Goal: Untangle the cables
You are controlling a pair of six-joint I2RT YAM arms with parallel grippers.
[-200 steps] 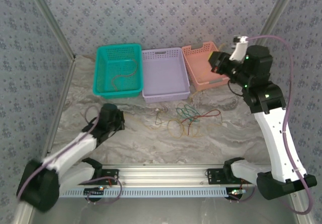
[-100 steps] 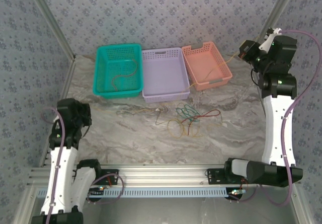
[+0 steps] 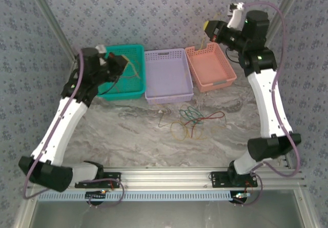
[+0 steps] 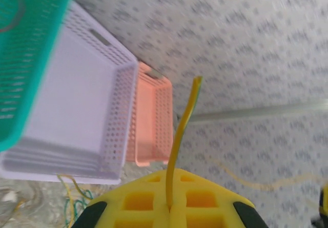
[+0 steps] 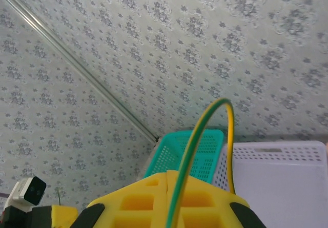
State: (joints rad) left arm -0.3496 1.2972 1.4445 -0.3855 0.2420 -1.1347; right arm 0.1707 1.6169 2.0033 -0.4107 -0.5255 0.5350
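Teal basket (image 3: 128,47) holds a thin orange strand (image 3: 132,74). A yellow-green cable (image 3: 204,44) hangs down to your pink basket (image 3: 212,66), and your right gripper (image 3: 208,28) is clamped on it. Your left gripper (image 3: 120,64), over the teal basket, pinches a yellow-green strand (image 4: 182,130). Same cable? Can't tell. Loose cables (image 3: 190,118) lie tangled on the table (image 3: 230,130).

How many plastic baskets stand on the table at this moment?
3, side by side in a row at the back: the teal basket on the left, the lilac basket in the middle, the salmon basket on the right. None seems hidden.
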